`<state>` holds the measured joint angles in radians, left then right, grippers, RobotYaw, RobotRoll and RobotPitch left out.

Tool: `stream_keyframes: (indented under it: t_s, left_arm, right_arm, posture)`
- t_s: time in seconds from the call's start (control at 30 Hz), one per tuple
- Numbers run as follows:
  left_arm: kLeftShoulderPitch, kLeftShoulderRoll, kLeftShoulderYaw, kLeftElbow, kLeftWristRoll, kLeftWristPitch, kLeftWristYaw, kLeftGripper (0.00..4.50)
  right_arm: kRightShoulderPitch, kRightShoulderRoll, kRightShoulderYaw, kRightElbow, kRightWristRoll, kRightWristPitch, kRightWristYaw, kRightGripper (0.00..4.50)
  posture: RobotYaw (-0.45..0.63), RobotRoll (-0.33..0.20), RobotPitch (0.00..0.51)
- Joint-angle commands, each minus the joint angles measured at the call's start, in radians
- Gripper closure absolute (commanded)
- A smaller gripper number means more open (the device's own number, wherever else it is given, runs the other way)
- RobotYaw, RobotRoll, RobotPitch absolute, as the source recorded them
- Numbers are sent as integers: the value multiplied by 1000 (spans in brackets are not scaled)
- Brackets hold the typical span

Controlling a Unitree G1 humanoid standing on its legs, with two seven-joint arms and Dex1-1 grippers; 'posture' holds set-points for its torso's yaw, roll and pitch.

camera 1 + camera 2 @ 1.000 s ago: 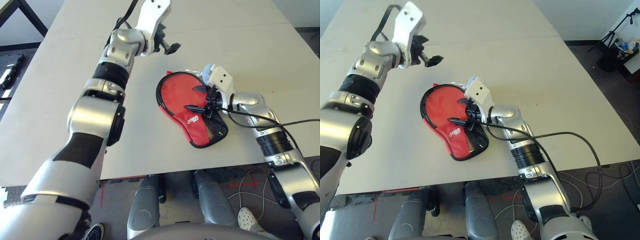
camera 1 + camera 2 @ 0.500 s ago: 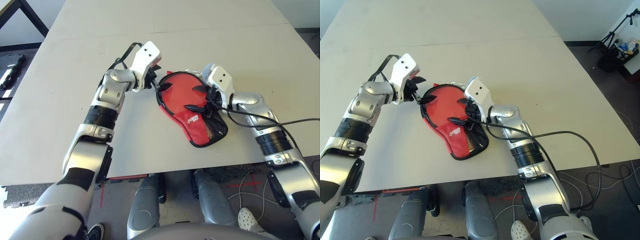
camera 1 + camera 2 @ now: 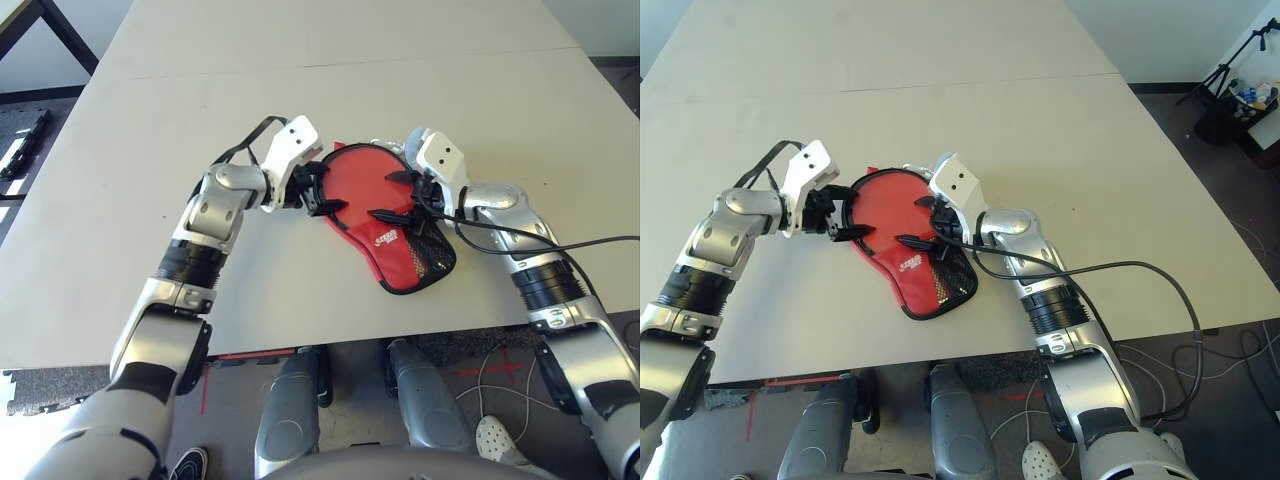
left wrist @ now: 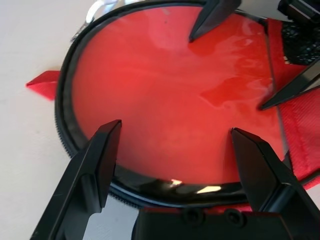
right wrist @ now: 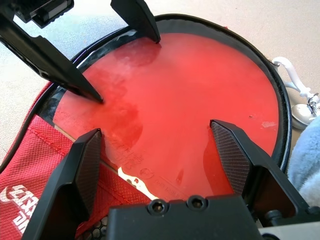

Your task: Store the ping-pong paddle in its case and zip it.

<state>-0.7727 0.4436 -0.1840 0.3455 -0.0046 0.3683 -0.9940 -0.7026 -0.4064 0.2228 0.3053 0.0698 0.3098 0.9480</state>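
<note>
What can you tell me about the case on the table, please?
The case is a paddle-shaped soft pouch, red fabric with a white logo, a black mesh panel and black zipper edging. Its round half is clear plastic, showing the red paddle inside. It lies flat on the table, its narrow end towards the near edge. Both open grippers, left and right, reach over the round half from opposite sides; the left's fingers touch the plastic.

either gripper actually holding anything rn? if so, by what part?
Nothing held. Left gripper and right gripper both stand open, fingertips resting on or just over the round clear half of the case from opposite sides, closed on nothing.
</note>
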Motion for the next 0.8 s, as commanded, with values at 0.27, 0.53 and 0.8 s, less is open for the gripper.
stream_keyframes:
  t_s: [0.27, 0.53, 0.8]
  left_arm:
    - [15, -8, -71, 80, 35, 23, 21, 37]
    - [32, -1, -86, 57, 31, 42, 12, 37]
    - [42, -2, -93, 41, 32, 57, 10, 37]
  right_arm:
    - [36, -43, 50, 16, -36, 46, 35, 0]
    - [29, -133, 10, -200, 32, 101, 128, 0]
    - [-11, -114, -62, -327, 61, 137, 22, 0]
  posture:
    - [-57, 0, 241]
    - [-59, 0, 250]
    - [-66, 0, 254]
